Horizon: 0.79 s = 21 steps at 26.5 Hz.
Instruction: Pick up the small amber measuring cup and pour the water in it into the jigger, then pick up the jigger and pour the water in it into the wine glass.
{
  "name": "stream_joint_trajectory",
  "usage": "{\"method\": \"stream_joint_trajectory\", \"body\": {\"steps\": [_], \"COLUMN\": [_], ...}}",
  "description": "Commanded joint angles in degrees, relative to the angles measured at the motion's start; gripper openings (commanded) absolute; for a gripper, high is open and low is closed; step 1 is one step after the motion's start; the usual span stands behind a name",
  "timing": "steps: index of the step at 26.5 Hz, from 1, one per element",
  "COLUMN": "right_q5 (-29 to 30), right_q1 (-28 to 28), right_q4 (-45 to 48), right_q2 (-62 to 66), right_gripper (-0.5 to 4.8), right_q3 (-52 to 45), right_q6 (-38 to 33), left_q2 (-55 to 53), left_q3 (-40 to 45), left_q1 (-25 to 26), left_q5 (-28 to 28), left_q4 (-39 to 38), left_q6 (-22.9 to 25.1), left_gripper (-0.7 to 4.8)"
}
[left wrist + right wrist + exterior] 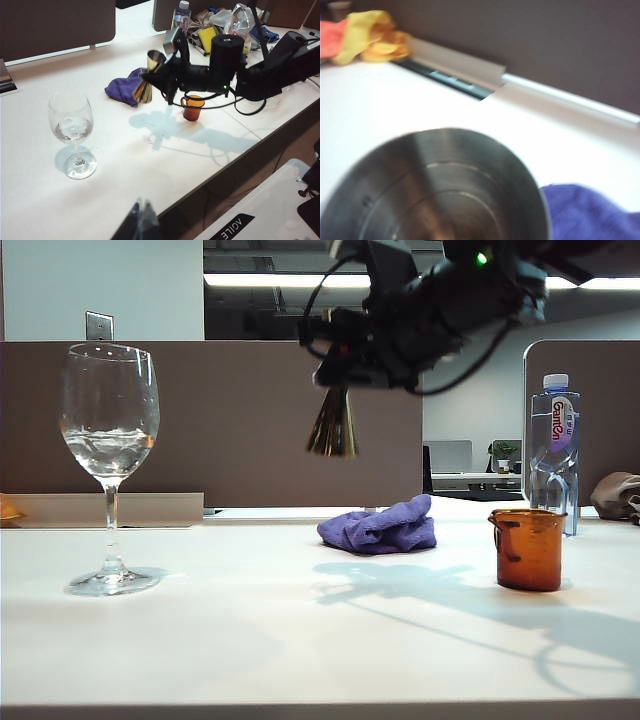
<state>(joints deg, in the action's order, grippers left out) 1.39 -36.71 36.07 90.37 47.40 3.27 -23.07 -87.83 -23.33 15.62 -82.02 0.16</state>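
The right gripper [159, 79], fingers clenched on the jigger [333, 424] held high above the tabletop [250, 630], hangs well right of the wine glass [109, 440]; left gripper [141, 220] hangs closed, idle.

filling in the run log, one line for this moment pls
right gripper: shut on jigger, held above table | left gripper: idle, closed | wine glass: holds water | amber cup: standing on table
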Motion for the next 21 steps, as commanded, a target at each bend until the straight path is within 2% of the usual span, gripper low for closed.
{"method": "stream_joint_trajectory", "body": {"steps": [1, 10, 21], "right_q5": [2.8, 3.3, 3.5], "right_q1": [0.5, 0.3, -0.2], "right_q4": [4.4, 6.8, 6.4], "right_q2": [1.5, 6.9, 11.6], "right_gripper": [-0.01, -0.01, -0.01], "right_q3": [-3.0, -3.3, -3.4], "right_q6": [-0.8, -6.7, -6.7], "left_q2": [0.0, 0.0, 0.0], "left_q3": [-0.2, -0.2, -0.2], "left_q1": [0.0, 0.0, 0.0], "left_q5": [0.1, 0.1, 0.1], "left_q4": [-0.2, -0.2, -0.2], "left_q6": [-0.2, -0.2, -0.2], "left_gripper": [-0.02, -0.02, -0.02]}}
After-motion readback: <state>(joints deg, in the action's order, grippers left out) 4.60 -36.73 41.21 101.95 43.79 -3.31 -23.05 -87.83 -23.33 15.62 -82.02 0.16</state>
